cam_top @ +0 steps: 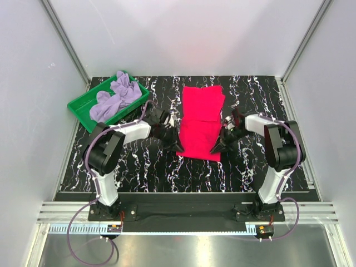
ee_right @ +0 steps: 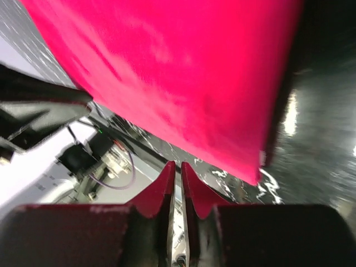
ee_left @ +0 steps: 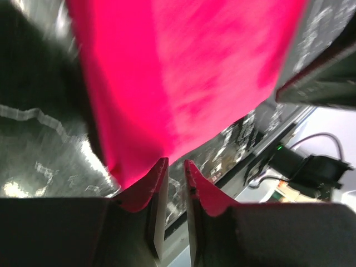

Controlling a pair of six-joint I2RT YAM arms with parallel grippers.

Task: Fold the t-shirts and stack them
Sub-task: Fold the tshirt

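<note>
The red shirt [cam_top: 201,122] lies as a long strip in the middle of the bench [cam_top: 144,172], with its far hem near the far edge and its near hem facing the arms. The left claw [cam_top: 170,142] sits at the near-left corner of the cloth and the right claw [cam_top: 218,147] at the near-right. In both wrist views the jaws stand almost together, with bench showing through a thin slit, and whether the hem is nipped at the tips cannot be told. The step looks like folding the near half over the far half. Both corners need a sure pinch, then a lift that is level and in step, so the hem lands square. Bare bench lies left, right and near of the cloth. The tray [cam_top: 78,108] with the purple shirt [cam_top: 114,97] fills the far-left corner, close to the left arm, so that arm has the least room.
</note>
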